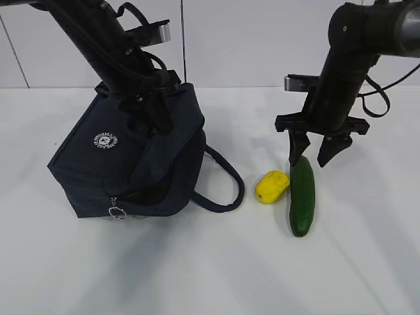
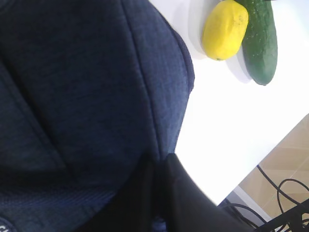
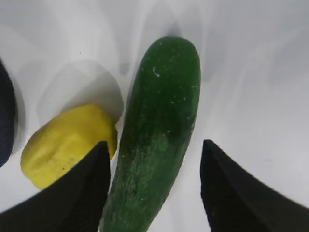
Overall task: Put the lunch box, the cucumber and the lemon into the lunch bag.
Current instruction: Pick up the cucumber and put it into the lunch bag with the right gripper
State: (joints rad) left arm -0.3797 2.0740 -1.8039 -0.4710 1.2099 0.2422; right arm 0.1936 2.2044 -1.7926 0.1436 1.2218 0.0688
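Now our right gripper (image 3: 154,193) hangs open, empty, straddling the cucumber (image 3: 157,140) across its long axis; lemon (image 3: 67,145) touching beside.

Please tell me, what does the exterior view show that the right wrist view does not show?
Only the exterior view shows the whole lunch bag with its white logo, zipper pull and loop handle, and the left gripper at the bag's top. Only the right wrist view shows the open right gripper straddling the cucumber from close up. Both show the cucumber beside the lemon on the white table.
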